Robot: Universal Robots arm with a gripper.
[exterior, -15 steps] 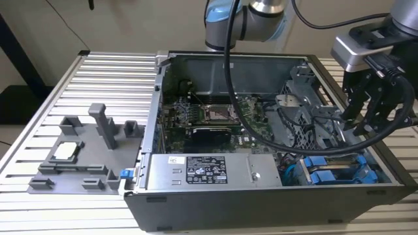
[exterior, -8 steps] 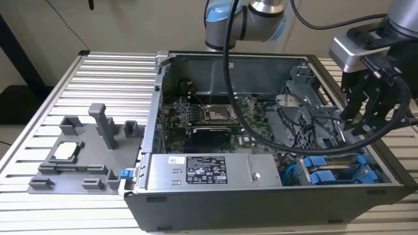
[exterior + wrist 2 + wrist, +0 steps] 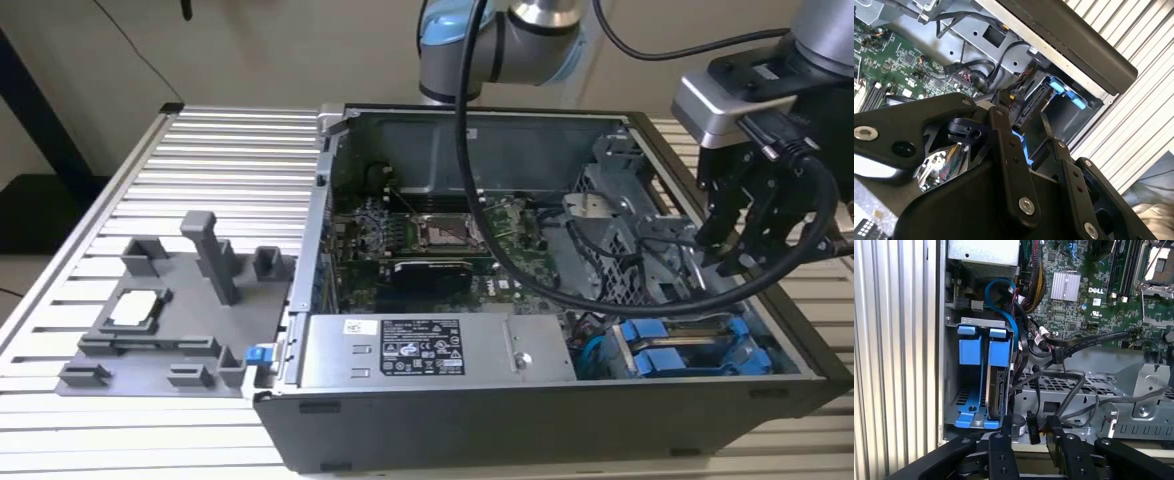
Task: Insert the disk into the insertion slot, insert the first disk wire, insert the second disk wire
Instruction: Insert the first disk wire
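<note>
While the black two-fingered end effector (image 3: 742,250) hung over the open dark grey computer case (image 3: 534,425) near the case's edge on the exterior view's right, its fingers (image 3: 1004,440) stood apart and gripped nothing. Between their tips in the first wrist view sat a small black cable connector (image 3: 1032,432), clear of both fingers.

Just beyond the tips, the flat silver-grey disk in its bright blue plastic carrier frame (image 3: 996,390) stood on edge, already seated in the drive bay at the corner of the case next to the grey labelled power supply box (image 3: 427,350). Beside it, nearer the case wall, stood a second blue-fronted carrier (image 3: 970,350). A flat black cable with an angled plug (image 3: 1059,356) hung loose over the perforated grey metal cage (image 3: 1054,385), near the disk but not joined to it. The green motherboard (image 3: 1074,305) lay beyond.

The case rested on a ribbed aluminium tabletop (image 3: 227,160); a grey moulded fixture tray (image 3: 160,320) lay towards the tabletop's edge on the exterior view's left, well apart from the end effector.
</note>
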